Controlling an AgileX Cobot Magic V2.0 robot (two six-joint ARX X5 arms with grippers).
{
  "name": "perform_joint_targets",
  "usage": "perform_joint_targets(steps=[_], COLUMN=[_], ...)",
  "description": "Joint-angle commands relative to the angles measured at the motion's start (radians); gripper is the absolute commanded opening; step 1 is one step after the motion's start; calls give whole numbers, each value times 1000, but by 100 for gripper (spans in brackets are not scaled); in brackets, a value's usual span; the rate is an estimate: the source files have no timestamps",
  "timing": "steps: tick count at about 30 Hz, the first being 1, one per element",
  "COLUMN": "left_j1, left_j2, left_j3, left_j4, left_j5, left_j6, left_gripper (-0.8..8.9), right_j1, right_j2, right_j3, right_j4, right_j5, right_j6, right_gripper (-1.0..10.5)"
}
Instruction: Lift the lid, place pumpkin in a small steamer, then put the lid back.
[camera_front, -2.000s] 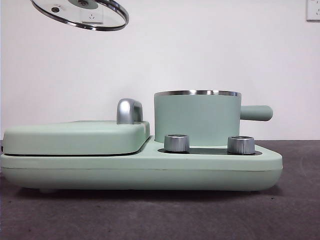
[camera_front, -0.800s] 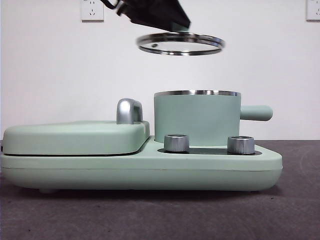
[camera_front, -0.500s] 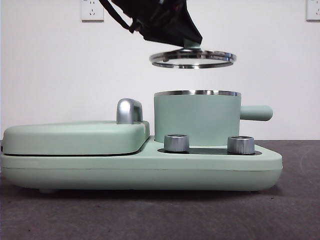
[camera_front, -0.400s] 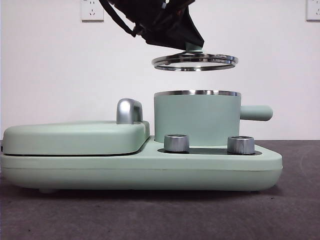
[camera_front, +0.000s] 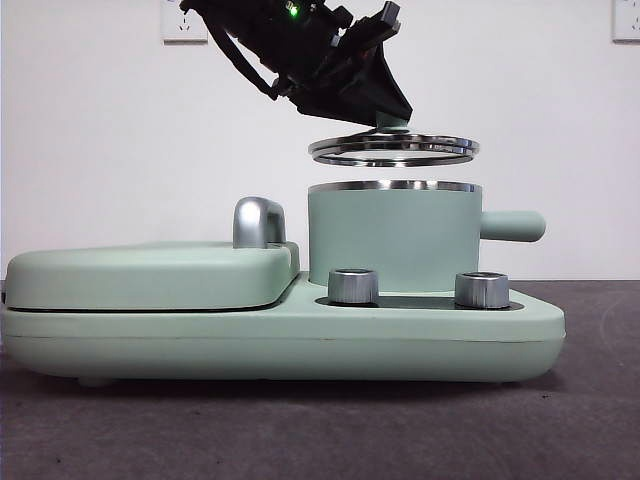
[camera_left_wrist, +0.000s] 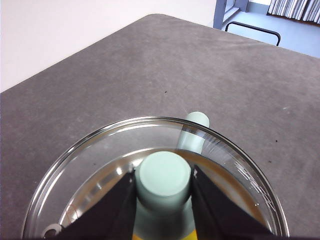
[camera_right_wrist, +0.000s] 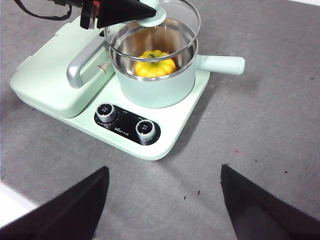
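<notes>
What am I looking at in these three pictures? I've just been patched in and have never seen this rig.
It is a robot with two arms at a table. One picture looks level across the table; the others come from cameras on each wrist. The left gripper is shut on the mint knob of the lid, holding it just above the small steamer, not yet seated. The pumpkin already sits inside. The steamer stands on a mint cooker base. The right gripper waits open, high above the table.

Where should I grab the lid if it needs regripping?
By the mint-green knob, from the side, at a slant. It stands proud at the centre of the lid, which hangs level over the small steamer. The left gripper already pinches it so.
</notes>
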Motion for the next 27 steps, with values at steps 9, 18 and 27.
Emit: perform_joint_targets(steps=[9, 18, 27], left_j1=[-10, -10, -15], left_j2=[13, 31, 68], left_j3=[31, 31, 31], left_j4=[-31, -35, -40], left_j5=[6, 36, 51], left_j6=[-15, -15, -16], left_gripper=[15, 15, 15], right_j1=[6, 6, 6], right_j2=[3, 3, 3], right_j3=[10, 10, 10], right_j4=[10, 10, 10], right_j5=[19, 19, 19], right_j6=[11, 11, 11], right_gripper=[345, 345, 345])
